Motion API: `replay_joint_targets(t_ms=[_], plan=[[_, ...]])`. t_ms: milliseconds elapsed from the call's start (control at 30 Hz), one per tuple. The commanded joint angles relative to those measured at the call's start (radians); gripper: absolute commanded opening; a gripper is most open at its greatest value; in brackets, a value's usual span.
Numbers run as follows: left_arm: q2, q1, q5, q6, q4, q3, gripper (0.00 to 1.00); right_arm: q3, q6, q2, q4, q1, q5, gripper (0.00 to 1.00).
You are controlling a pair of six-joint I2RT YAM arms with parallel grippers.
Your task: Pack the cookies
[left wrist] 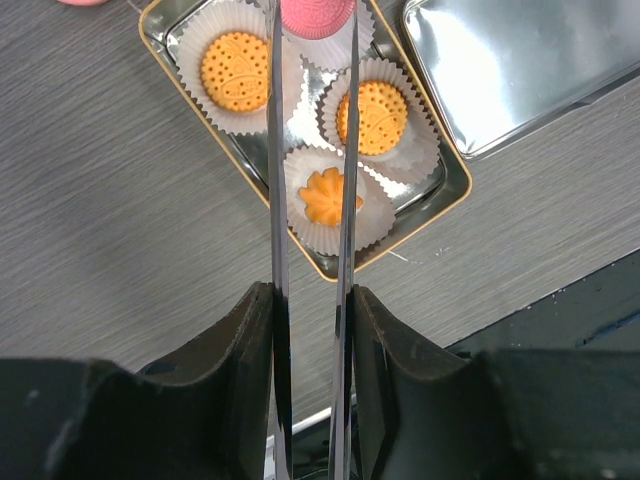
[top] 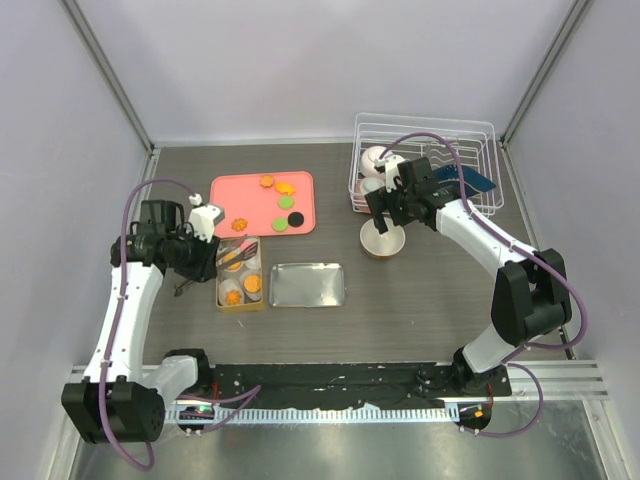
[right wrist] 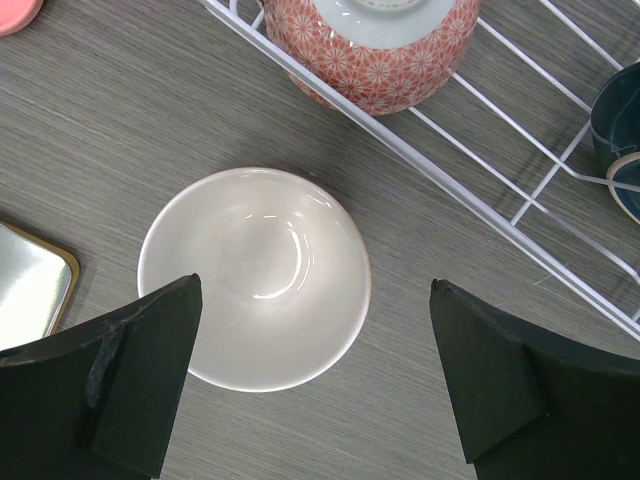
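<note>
Several cookies lie on the pink tray (top: 225, 190): orange ones (top: 266, 181), green ones (top: 285, 202) and a black one (top: 296, 219). The gold tin (left wrist: 445, 205) holds orange cookies in white paper cups: two round (left wrist: 236, 70) and one flower-shaped (left wrist: 325, 195). My left gripper (left wrist: 312, 300) is shut on metal tongs (left wrist: 277, 150), whose tips pinch a pink cookie (left wrist: 315, 15) over the tin's far end. It shows over the tin in the top view (top: 215, 255). My right gripper (right wrist: 315, 330) is open and empty above a white bowl (right wrist: 255, 275).
The tin's silver lid (top: 308, 285) lies right of the tin (top: 240, 280). A white wire dish rack (top: 425, 165) stands at the back right, holding a red patterned bowl (right wrist: 370, 40) and a blue cup (right wrist: 620, 130). The white bowl (top: 383, 243) sits in front of the rack.
</note>
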Motion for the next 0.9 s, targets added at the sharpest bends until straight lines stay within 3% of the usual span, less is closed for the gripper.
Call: replay_joint_targets(t_ms=[0, 867], plan=[[0.016, 0.003, 0.028, -0.004, 0.063, -0.010, 0.24, 0.045, -0.009, -0.014, 0.003, 0.005, -0.003, 1.00], [0.053, 0.003, 0.039, -0.003, 0.112, -0.033, 0.31, 0.043, -0.010, -0.003, 0.001, 0.005, 0.002, 1.00]])
